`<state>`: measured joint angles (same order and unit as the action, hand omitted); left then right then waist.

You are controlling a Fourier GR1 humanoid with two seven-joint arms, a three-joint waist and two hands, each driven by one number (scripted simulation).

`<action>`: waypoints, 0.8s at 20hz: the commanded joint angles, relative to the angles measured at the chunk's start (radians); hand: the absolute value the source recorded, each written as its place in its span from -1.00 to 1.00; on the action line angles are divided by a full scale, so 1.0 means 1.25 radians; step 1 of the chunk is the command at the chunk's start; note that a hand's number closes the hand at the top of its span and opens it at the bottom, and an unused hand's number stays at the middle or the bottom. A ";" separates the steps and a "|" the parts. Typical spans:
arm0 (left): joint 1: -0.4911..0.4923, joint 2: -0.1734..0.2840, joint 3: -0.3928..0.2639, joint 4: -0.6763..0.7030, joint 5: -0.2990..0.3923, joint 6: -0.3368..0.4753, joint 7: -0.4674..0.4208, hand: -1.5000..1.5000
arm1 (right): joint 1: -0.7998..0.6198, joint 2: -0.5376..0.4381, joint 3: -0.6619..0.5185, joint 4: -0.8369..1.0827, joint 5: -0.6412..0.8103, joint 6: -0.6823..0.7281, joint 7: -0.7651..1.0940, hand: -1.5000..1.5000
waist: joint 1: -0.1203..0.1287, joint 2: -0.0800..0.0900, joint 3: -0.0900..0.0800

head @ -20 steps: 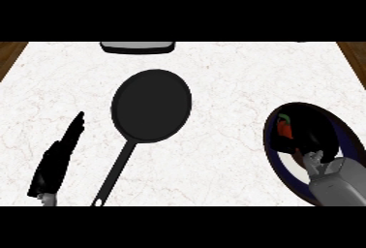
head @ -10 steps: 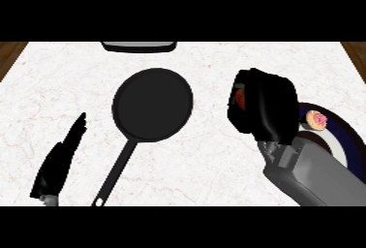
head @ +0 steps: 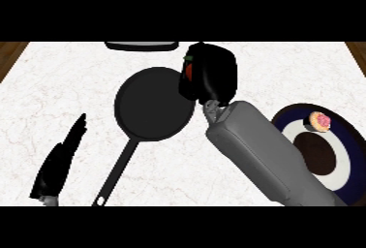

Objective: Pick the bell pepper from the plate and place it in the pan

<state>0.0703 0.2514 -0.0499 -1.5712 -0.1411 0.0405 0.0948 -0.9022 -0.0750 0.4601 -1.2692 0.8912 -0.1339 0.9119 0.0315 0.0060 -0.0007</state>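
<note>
Kitchen, probably: marble-look counter [head: 64, 97], black pan [head: 154, 104], plate [head: 343, 160], wood edging.

The right black robot hand [head: 211, 72] is curling round a red bell pepper with a green stem [head: 190, 68], holding it over the right rim of the black round frying pan [head: 151, 104] that is lying on the white marbled table [head: 64, 82]. The left robot hand [head: 61, 162] is resting open at the lower left. A dark blue and white round plate [head: 343, 164] is sitting at the right, carrying a small pink-topped item [head: 320, 121].

The red bell pepper [head: 190, 69] — green stem up — is mostly hidden, above the right rim of the black pan [head: 151, 104], whose handle points toward the counter's near edge. The dark-rimmed plate [head: 342, 160] lies by the counter's right edge.
</note>
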 commanded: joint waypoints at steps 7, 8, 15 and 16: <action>-0.031 -0.015 -0.027 -0.006 -0.017 -0.012 0.023 0.00 | -0.181 0.059 -0.004 0.413 -0.199 -0.196 -0.108 1.00 | 0.048 0.014 0.000; -0.051 -0.012 -0.017 0.010 -0.005 -0.022 0.008 0.00 | -0.148 0.059 -0.004 0.448 -0.212 -0.221 -0.163 1.00 | 0.042 0.015 0.000; -0.108 -0.014 -0.033 -0.010 -0.010 -0.036 0.059 0.00 | -0.190 0.060 0.030 0.559 -0.342 -0.134 -0.214 1.00 | 0.100 0.031 0.000; -0.101 -0.023 -0.038 0.001 -0.016 -0.028 0.041 0.00 | -0.152 0.060 -0.011 0.552 -0.393 -0.165 -0.211 1.00 | 0.099 0.033 0.001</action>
<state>-0.0318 0.2343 -0.0859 -1.5791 -0.1565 0.0069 0.1439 -1.1145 -0.0016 0.4820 -0.6175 0.5330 -0.3341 0.6733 0.1273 0.0371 -0.0006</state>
